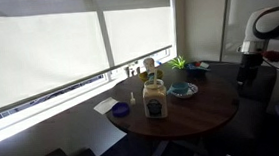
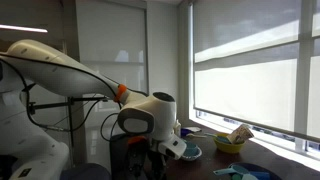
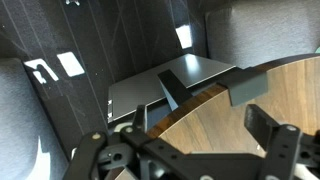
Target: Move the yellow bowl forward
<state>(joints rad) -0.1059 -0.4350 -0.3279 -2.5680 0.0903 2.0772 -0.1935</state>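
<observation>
The yellow bowl [image 2: 230, 145] sits on the round wooden table [image 1: 214, 108] near the window, with something pale lying in it. I cannot pick it out in the wrist view. My gripper [image 1: 246, 76] hangs at the table's edge, well away from the bowl. In the wrist view the gripper [image 3: 186, 142] is open and empty, with only bare table wood [image 3: 222, 118] between its fingers. In an exterior view the gripper [image 2: 163, 150] is close to the camera and hides part of the table.
On the table stand a light blue dish on a plate [image 1: 183, 89], a large jar [image 1: 155, 100], a small dark blue bowl [image 1: 120, 110] and a green plant [image 1: 178, 63]. A grey chair seat [image 3: 170, 85] lies below the table edge.
</observation>
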